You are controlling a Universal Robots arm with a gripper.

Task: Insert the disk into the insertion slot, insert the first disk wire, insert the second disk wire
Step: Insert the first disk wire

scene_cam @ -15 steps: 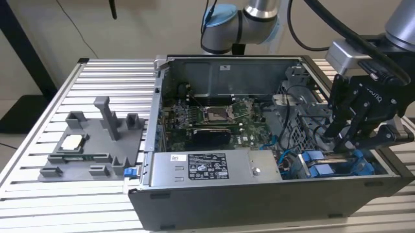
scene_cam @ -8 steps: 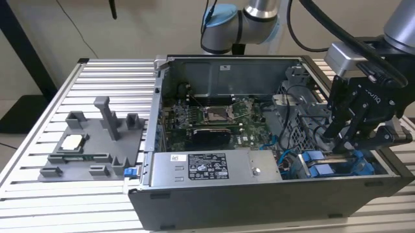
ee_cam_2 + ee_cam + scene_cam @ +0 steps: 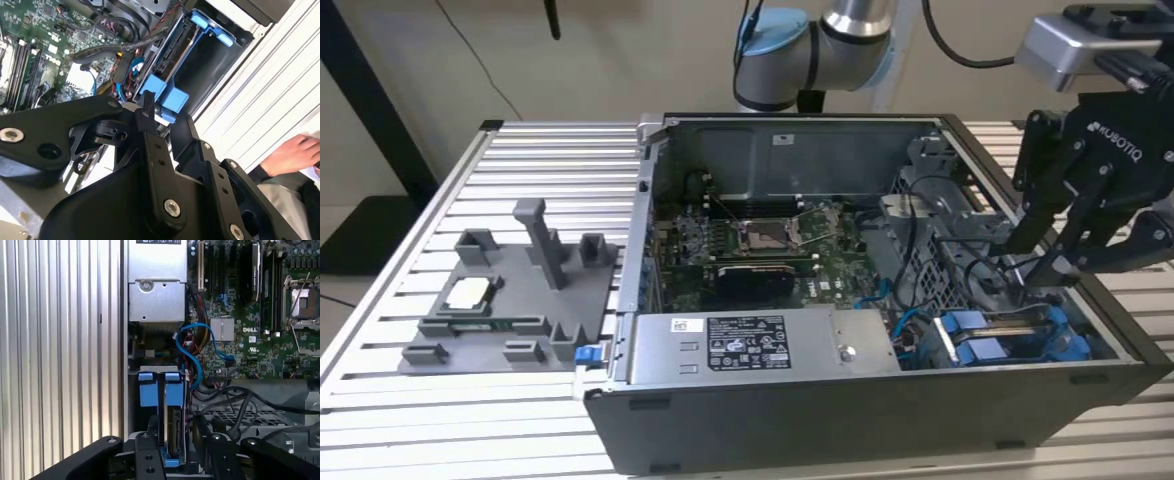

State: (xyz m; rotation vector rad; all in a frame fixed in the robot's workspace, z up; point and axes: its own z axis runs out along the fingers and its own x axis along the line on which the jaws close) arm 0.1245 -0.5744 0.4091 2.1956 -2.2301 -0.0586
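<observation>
Disk (image 3: pixel 172 427) is sitting edge-on in its blue carrier, inside the insertion slot (image 3: pixel 215 70) at a corner of the computer case (image 3: pixel 854 420), and the end effector (image 3: pixel 1037 262) is hovering part open above its near end. My worry: with any tilt, the carrier is going to be jamming against the bay walls. Blue cable (image 3: pixel 192 352) is looping just beside the disk and black cables (image 3: pixel 235 402) are crowding in, so a snag is looking possible. Power-supply box (image 3: pixel 156 285) is boxing in the far end. A person's hand (image 3: pixel 295 152) is waiting beside the slatted surface (image 3: pixel 547 150).
</observation>
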